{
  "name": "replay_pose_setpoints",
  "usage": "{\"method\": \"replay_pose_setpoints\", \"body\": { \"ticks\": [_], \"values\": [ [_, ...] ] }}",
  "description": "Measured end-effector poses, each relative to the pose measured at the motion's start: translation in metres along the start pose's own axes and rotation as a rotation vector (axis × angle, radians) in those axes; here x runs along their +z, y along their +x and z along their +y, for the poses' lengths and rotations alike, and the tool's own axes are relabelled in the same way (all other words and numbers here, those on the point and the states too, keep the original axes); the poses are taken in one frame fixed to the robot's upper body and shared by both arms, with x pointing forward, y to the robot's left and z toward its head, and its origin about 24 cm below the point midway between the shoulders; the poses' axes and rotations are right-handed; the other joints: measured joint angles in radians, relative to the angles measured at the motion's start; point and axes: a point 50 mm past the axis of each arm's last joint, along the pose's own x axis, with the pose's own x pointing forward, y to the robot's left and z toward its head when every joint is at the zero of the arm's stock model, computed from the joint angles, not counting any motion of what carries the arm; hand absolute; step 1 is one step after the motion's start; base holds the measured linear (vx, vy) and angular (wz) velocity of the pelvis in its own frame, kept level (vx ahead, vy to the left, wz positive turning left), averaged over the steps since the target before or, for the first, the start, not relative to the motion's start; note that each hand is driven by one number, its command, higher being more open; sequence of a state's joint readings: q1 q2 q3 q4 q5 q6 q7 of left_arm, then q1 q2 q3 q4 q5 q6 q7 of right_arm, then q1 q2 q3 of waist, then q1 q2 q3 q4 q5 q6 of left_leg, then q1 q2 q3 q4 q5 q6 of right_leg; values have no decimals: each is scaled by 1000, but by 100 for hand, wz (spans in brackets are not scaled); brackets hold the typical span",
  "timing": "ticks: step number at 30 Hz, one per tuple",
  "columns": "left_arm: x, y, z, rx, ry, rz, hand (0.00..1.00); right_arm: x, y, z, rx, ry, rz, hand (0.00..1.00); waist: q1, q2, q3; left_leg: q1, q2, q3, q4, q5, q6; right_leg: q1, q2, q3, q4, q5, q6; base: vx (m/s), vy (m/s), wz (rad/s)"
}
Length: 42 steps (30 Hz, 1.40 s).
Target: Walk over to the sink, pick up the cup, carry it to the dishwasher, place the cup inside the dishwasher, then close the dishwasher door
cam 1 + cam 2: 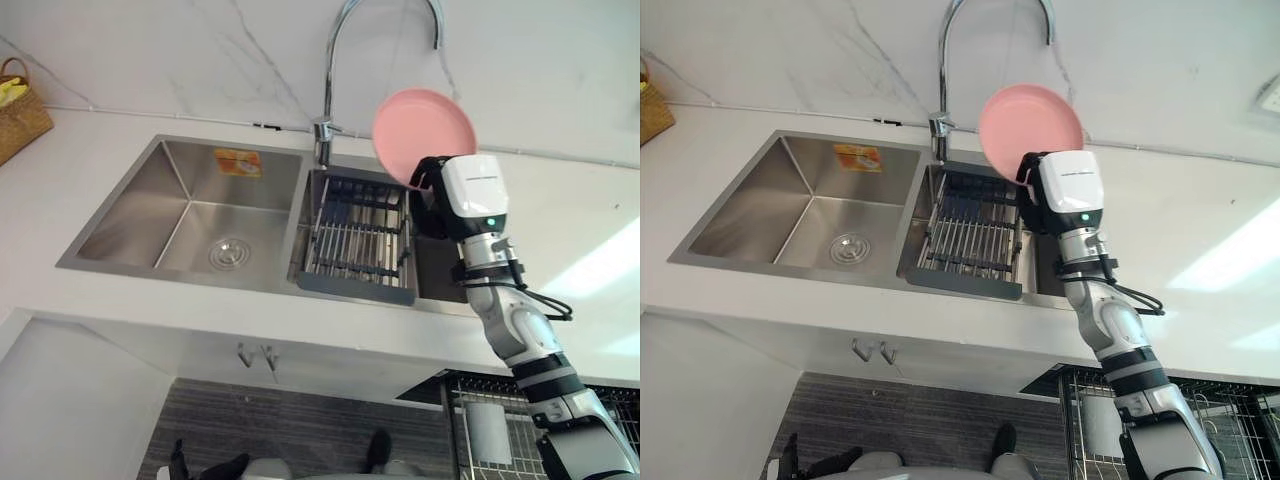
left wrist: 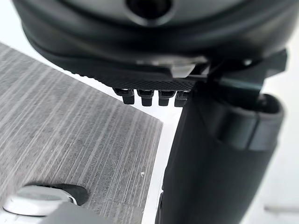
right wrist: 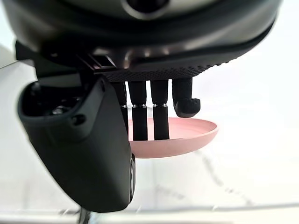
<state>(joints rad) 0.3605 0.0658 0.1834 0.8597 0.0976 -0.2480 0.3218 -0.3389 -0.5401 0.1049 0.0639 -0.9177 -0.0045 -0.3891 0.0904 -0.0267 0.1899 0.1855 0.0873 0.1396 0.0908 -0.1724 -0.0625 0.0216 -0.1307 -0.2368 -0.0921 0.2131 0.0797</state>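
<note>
White surface (image 1: 560, 230) runs across your head views, backed by a veined white wall (image 1: 150, 50). Set into it is a steel sink (image 1: 180, 215) with two basins: the left one bare but for an orange sticker (image 1: 238, 162) on its back wall, the right one carrying a dark drainer (image 1: 360, 240). A curved faucet (image 1: 335, 60) rises behind the divide between them. At the far left a wicker basket (image 1: 20, 115) sits on the surface.

Your right hand (image 3: 149, 74) is raised over the back right corner of the right basin, just right of the faucet. What it holds is a pink plate (image 1: 420, 125), not a cup. The plate is tilted up on edge, its face toward the head camera, clear of the surface and the drainer. In the right wrist view the fingers (image 3: 161, 116) reach down onto the plate's inner face with the thumb opposite, so the hand is closed on it.

Your left hand (image 2: 154, 81) hangs low above the grey striped floor (image 2: 70, 140), fingers straight and holding nothing.

Below the surface's front edge, at the lower right, a wire rack (image 1: 520, 440) shows; a pale thing (image 1: 490, 432) stands in it, too unclear to name.
</note>
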Motion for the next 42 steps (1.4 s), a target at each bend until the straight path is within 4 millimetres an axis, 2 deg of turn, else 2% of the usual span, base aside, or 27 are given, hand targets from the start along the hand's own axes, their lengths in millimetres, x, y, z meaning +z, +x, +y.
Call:
{"method": "replay_pose_setpoints", "body": {
  "ticks": [2, 6, 7, 8, 9, 10, 11, 12, 13, 14, 15, 16, 17, 18, 19, 23, 25, 30, 34, 35, 36, 37, 39, 42],
  "values": [
    [-1, -1, 0, -15, 33, -11, 100, -11, -8, -20, -76, 4, 43, 0, -20, 0, 0, -7, -4, 53, 41, -31, 8, -23, 4, 58, 3, 14, 1, -36, 55, -71],
    [2, 2, 6, -48, 72, -31, 100, -34, -31, -41, -153, -43, 150, 0, -67, -2, -1, -53, -10, 137, 137, -93, 20, -86, 6, 145, 7, 28, -6, -62, 68, -76],
    [4, 3, 7, -55, 83, -38, 100, -42, -37, -43, -160, -56, 189, 0, -82, -7, 0, -66, -10, 178, 144, -99, 27, -115, 3, 114, 5, -12, -62, -71, 97, -78],
    [4, 3, 6, -59, 87, -41, 100, -45, -40, -43, -160, -61, 210, 0, -83, 4, -6, -66, -8, 201, 123, -93, 41, -126, 0, 46, 4, -57, -125, -70, 162, -134],
    [7, 4, 5, -57, 75, -44, 100, -46, -41, -42, -169, -51, 240, 0, -79, 39, -14, -58, 17, 273, 75, -72, 60, -162, -12, -144, 67, -136, -193, -22, 155, -163],
    [8, 4, 7, -43, 48, -43, 100, -45, -42, -39, -172, -40, 243, 0, -76, 40, -12, -42, 25, 342, 66, -66, 56, -199, -69, -301, 282, -171, -216, 17, 111, -165],
    [8, 5, 11, -28, 35, -39, 100, -45, -44, -38, -166, -40, 242, 0, -76, 38, -13, -28, 24, 369, 71, -71, 54, -192, -98, -363, 387, -199, -237, 44, 41, -158],
    [7, 6, 15, -1, 2, -27, 100, -44, -44, -38, -167, -41, 233, 0, -70, 31, -16, -11, 20, 406, 114, -88, 63, -161, -125, -459, 467, -260, -236, 8, 23, -177],
    [9, 8, 17, 22, -33, -20, 100, -41, -42, -39, -175, -39, 201, 0, -49, 29, -26, -26, 24, 425, 174, -97, 72, -156, -92, -474, 399, -195, -217, -25, 3, -182],
    [10, 9, 19, 34, -45, -18, 100, -39, -42, -39, -174, -40, 183, 0, -44, 23, -32, -46, 33, 424, 185, -101, 81, -153, -54, -448, 314, -140, -193, -111, -24, -217],
    [-3, 5, 21, 61, -79, 47, 100, -37, -37, -44, -209, -49, 149, 0, -22, 41, -60, -55, 37, 453, 81, -104, 49, -150, 45, -406, 140, -60, -165, -168, -34, -182],
    [-7, 6, 21, 56, -68, 75, 100, -38, -38, -45, -219, -60, 146, 0, -20, 27, -62, -56, 33, 502, 90, -95, 49, -152, 24, -447, 204, -160, -157, -136, -60, -178],
    [-9, 5, 19, 48, -70, 97, 100, -39, -38, -45, -218, -69, 142, 0, -24, 31, -62, -55, 42, 531, 101, -95, 49, -141, 20, -482, 226, -206, -130, -61, -49, -101],
    [-10, 5, 18, 42, -71, 100, 100, -39, -38, -45, -217, -72, 143, 0, -26, 32, -61, -50, 46, 549, 108, -95, 49, -136, 20, -492, 225, -215, -117, 40, -76, -102],
    [-12, 4, 16, 48, -89, 126, 100, -40, -39, -45, -204, -75, 136, 0, -25, 24, -63, -35, 49, 579, 127, -93, 45, -112, 40, -494, 171, -156, -146, 30, -79, -87],
    [-23, -1, 20, 80, -124, 181, 100, -59, -58, -60, -166, -161, 151, 0, -42, 26, -71, -18, 54, 600, 120, -79, 28, -66, 103, -456, 31, -97, -160, -5, -58, -40],
    [-26, -3, 21, 82, -124, 192, 100, -66, -65, -64, -137, -179, 180, 0, -48, 26, -71, -16, 53, 605, 117, -76, 25, -61, 114, -439, 1, -83, -162, -48, 1, -23],
    [-29, -4, 21, 89, -128, 198, 100, -77, -88, -60, -1, -190, 251, 0, -57, 22, -69, -4, 44, 607, 101, -71, 24, -60, 116, -419, 0, -82, -157, -74, 51, -14],
    [-21, 0, 21, 85, -117, 170, 100, -73, -110, -40, 89, -92, 337, 0, -59, 2, -68, -25, 30, 611, 80, -74, 18, -89, 108, -418, 0, -69, -135, -102, 91, -3],
    [-19, 1, 20, 78, -110, 162, 100, -70, -119, -31, 118, -55, 376, 0, -61, 3, -69, -39, 33, 612, 78, -72, 34, -99, 105, -420, 2, -76, -118, -97, 73, -1],
    [-19, 1, 20, 75, -107, 161, 100, -70, -122, -27, 128, -43, 391, 0, -64, 10, -75, -49, 35, 611, 78, -70, 37, -106, 103, -424, 9, -78, -117, -76, 77, 7],
    [-19, 1, 18, 65, -102, 156, 100, -71, -126, -20, 153, -29, 415, 0, -66, 10, -76, -66, 37, 607, 84, -69, 41, -130, 86, -421, 56, -86, -142, -4, 48, 10],
    [-16, 3, 17, 59, -95, 146, 100, -74, -134, -8, 204, -19, 459, 0, -68, 8, -71, -82, 38, 598, 97, -68, 42, -149, 75, -426, 83, -95, -152, 23, 57, 14],
    [-11, 5, 13, 42, -94, 132, 100, -76, -143, 10, 271, 2, 531, 0, -66, 12, -60, -115, 38, 567, 116, -68, 39, -146, 83, -449, 30, -69, -188, 0, 37, 26]
  ]
}}
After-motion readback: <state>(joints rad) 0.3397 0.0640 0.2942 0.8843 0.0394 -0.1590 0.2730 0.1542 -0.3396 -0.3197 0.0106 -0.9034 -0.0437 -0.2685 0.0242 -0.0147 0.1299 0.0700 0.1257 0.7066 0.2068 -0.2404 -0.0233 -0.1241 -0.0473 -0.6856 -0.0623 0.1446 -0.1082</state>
